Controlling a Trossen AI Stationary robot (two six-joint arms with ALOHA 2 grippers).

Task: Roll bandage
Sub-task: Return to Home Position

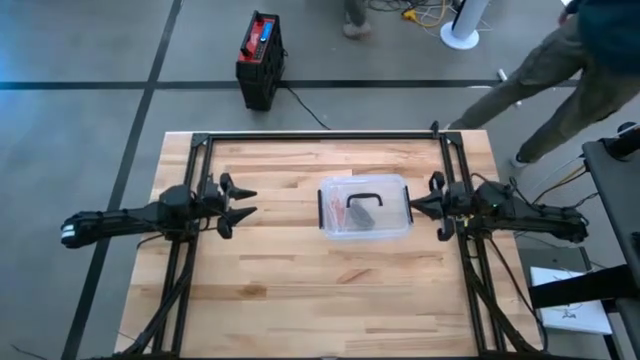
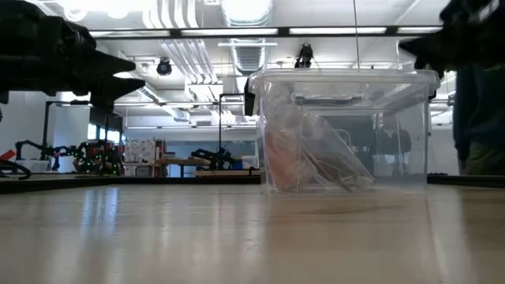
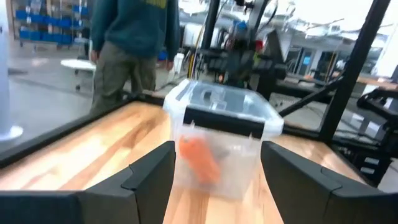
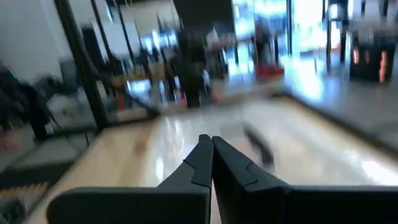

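Observation:
A clear plastic box (image 1: 365, 207) with a lid and a black handle (image 1: 362, 199) stands on its base mid-table. An orange-pink roll (image 3: 199, 158), perhaps the bandage, lies inside, along with a dark item (image 1: 362, 217). The roll also shows in the low view (image 2: 284, 158). My left gripper (image 1: 246, 203) hovers left of the box, open and empty, pointing at it. My right gripper (image 1: 414, 206) hovers at the box's right end, and its wrist view (image 4: 211, 142) shows it shut with nothing between the fingers.
A black frame (image 1: 320, 137) runs along the table's far, left and right sides. A person (image 1: 560, 70) stands past the far right corner and also shows in the left wrist view (image 3: 130, 43). Bare wood (image 1: 320, 300) lies near the front edge.

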